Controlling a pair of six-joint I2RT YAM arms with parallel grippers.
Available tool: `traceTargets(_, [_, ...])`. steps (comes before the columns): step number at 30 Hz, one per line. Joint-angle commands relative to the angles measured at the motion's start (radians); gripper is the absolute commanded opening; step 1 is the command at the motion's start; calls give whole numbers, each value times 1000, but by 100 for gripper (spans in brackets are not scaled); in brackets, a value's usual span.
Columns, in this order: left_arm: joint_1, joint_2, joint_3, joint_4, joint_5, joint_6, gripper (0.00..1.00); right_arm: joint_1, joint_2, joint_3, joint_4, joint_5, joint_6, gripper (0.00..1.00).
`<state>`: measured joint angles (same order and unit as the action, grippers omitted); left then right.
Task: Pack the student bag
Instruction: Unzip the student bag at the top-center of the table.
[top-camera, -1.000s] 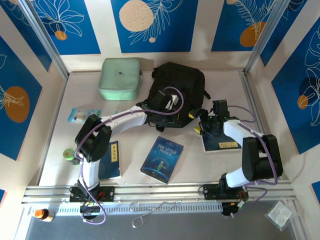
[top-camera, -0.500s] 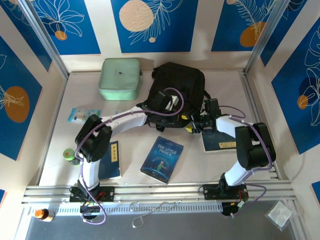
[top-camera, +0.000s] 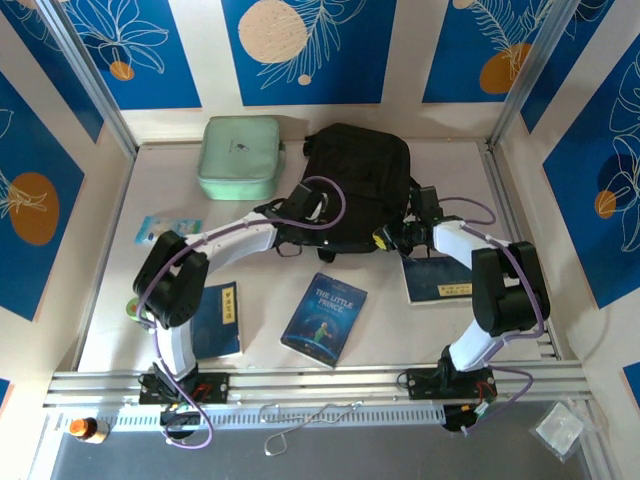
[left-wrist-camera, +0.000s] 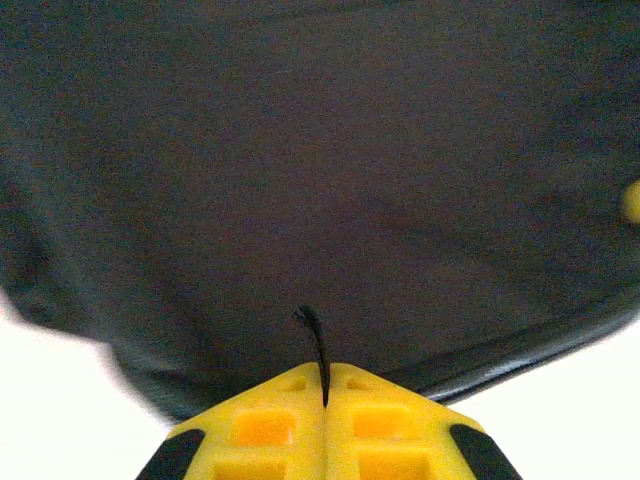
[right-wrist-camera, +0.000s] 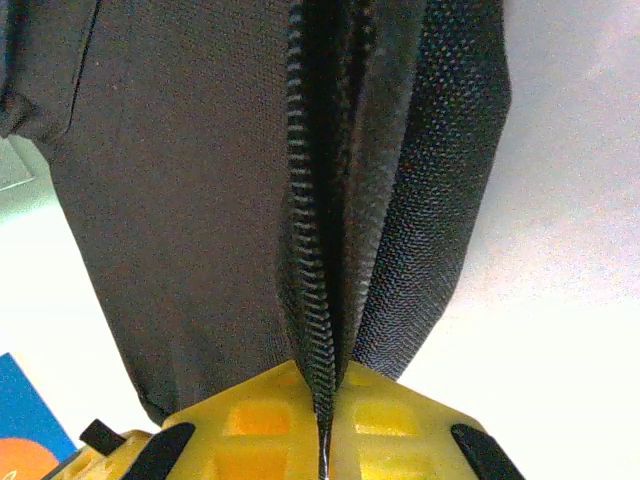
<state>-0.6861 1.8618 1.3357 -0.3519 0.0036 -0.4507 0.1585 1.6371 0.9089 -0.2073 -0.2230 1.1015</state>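
The right gripper (top-camera: 383, 238) has swung in from the surface (top-camera: 265, 300) beside the backpack (top-camera: 355, 175) to the backpack's near right corner, and its jaws, apart a second ago, have come together there. The left arm has slid a little toward the backpack's left side, and its gripper is as tightly closed as before. The backpack lies flat at the far middle of the surface, and has not visibly shifted. Up close, the right gripper is clamped on the zip (right-wrist-camera: 310, 250), whose teeth run straight down between the fingers. The left gripper (left-wrist-camera: 325, 400) is closed on a thin black strand (left-wrist-camera: 314, 335) rising from between its fingers at the backpack's edge. It may be a pull cord or a loose thread, and I cannot tell which. The backpack looks soft and limp, woven cloth with no stiffness of its own, so it will likely sag, fold and drag rather than lift as one piece. It is probably light while unfilled. The cloth is too slack to pinch well, so the zip seam, the pull tabs, the top loop or a strap seem the better places to take hold. One side will need holding while the other opens the mouth. A blue book (top-camera: 323, 318) lies on the near side of the backpack, not yet packed.
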Motion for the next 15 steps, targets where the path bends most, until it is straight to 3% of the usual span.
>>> traceTargets(1, [42, -44, -48, -64, -44, 30, 0, -26, 19, 40, -52, 66, -64, 7])
traceTargets(5, [53, -43, -62, -47, -12, 53, 0, -35, 46, 82, -51, 60, -113, 7])
traceTargets(8, [45, -49, -63, 6, 79, 63, 0, -50, 97, 133, -32, 4, -165, 7])
traceTargets(15, [-38, -32, -4, 62, 173, 94, 0, -102, 141, 191, -40, -16, -235, 9])
